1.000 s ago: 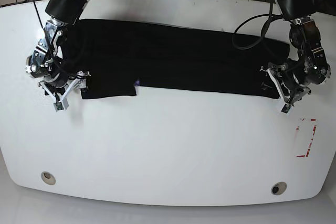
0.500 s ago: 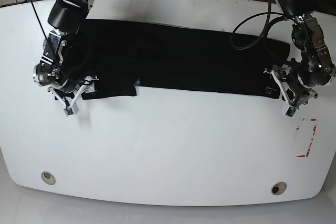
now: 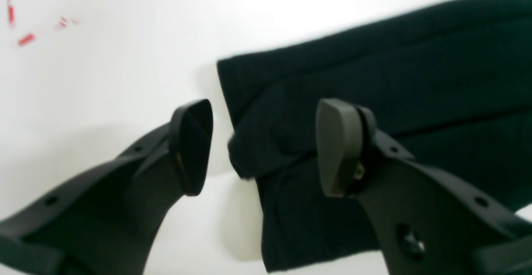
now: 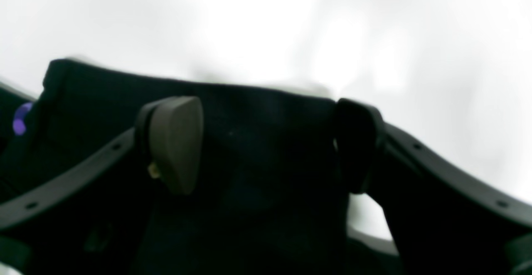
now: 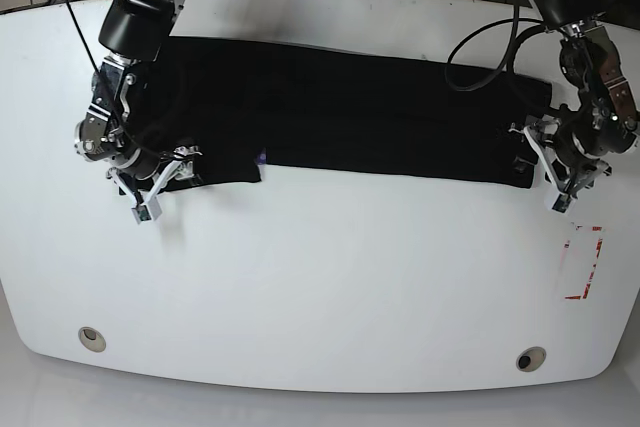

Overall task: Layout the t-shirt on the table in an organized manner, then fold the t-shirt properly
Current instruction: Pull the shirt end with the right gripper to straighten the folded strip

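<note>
The black t-shirt (image 5: 340, 112) lies as a long folded band across the far half of the white table (image 5: 330, 277). A bit of purple patch (image 5: 261, 158) peeks out at its near edge. My left gripper (image 3: 264, 148) is open and straddles the band's bunched corner; one finger (image 3: 191, 146) is over bare table, the other over cloth. In the base view the left gripper (image 5: 548, 175) is at the band's right end. My right gripper (image 4: 266, 144) is open over the other end's near corner, with cloth between its fingers (image 4: 174, 142). It shows at the left end (image 5: 162, 185).
A red-marked patch (image 5: 583, 262) sits on the table just in front of the left gripper, and its red marks (image 3: 25, 38) show in the left wrist view. Two round grey holes (image 5: 91, 338) (image 5: 531, 358) lie near the front edge. Cables hang behind the table's far edge.
The right gripper has moved in from the bare table onto the shirt's left corner. The left gripper has shifted only slightly at the right end. Both stay open.
</note>
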You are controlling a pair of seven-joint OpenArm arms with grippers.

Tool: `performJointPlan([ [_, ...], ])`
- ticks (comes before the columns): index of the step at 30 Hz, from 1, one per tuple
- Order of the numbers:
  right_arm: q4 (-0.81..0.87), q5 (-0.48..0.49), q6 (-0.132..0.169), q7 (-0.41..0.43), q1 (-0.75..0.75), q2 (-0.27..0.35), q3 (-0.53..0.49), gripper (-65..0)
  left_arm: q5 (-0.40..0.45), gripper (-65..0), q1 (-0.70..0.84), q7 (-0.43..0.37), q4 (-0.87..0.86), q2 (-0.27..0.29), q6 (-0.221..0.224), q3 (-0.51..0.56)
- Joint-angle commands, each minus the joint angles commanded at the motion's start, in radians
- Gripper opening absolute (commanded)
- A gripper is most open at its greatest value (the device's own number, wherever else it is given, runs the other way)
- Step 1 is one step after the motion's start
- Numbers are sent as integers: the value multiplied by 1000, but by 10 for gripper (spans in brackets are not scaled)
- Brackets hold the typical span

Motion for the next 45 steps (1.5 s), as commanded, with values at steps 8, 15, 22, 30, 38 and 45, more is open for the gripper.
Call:
performJointPlan([
  [8, 0, 2, 0, 2, 0, 0, 0, -564, 0, -278, 5, 0, 0, 0, 0, 0],
  [15, 66, 11, 0, 0, 0, -3, 0, -642, 0, -278, 5, -2, 0, 0, 0, 2],
  [22, 321, 12, 0, -130, -38, -72, 0, -642, 0, -278, 5, -2, -3, 2, 0, 3],
  [30, 629, 12, 0, -364, -114, -155, -14, -642, 2, -278, 5, -3, -5, 2, 0, 3],
  [38, 767, 12, 0, -470, -238, -158, -135, -637, 3, -278, 5, -3, -5, 2, 0, 2],
  [45, 772, 12, 0, -470, -338, -140, -193, -636, 5, -278, 5, -3, -5, 2, 0, 3],
])
